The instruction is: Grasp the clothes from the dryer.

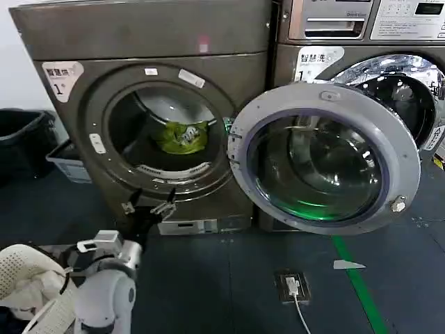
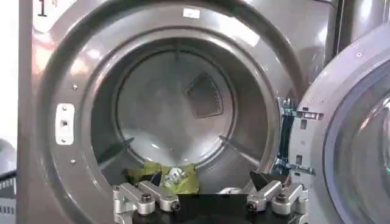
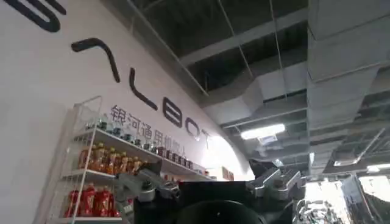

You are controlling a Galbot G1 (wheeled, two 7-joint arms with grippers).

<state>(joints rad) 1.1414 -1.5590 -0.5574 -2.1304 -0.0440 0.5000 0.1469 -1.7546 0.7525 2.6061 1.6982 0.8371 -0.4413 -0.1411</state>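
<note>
**Left gripper spread before the open dryer, clothes lying in the drum**

The dryer (image 1: 139, 118) stands with its round door (image 1: 325, 158) swung wide to the robot's right, the glass leaning across the front of the neighbouring machine (image 1: 361, 42). The clothes (image 1: 182, 136), a small yellow-green bundle with a white printed patch, lie on the drum floor, well inside the mouth and far smaller than it.

The left gripper (image 1: 149, 207) hangs just below the drum's lower rim, outside the mouth and apart from the bundle, its two dark fingers spread with nothing between them. Between it and the clothes lies only the rim of the porthole; the open door stands off to the side.

On the floor in front sit a socket plate with a white cable (image 1: 292, 287), a green floor stripe (image 1: 358, 285) and, at the robot's left, a white mesh basket (image 1: 24, 278) holding pale fabric. A dark bin (image 1: 24, 139) and a grey crate (image 1: 68, 161) stand beside the dryer's left flank.

The left wrist view looks straight into the drum (image 2: 177, 103): a dark vent grille on the back wall, two lifter ribs, the clothes (image 2: 167, 176) low on the floor just beyond the spread fingers (image 2: 137, 196), and the door hinge at one side.

The right wrist view faces away from the machines, toward a white wall with large lettering, a shelf of bottles (image 3: 100, 164) and ceiling ducts. The right gripper (image 3: 207, 189) shows at the edge, its finger bases set apart; the tips are in view and it holds nothing visible.
</note>
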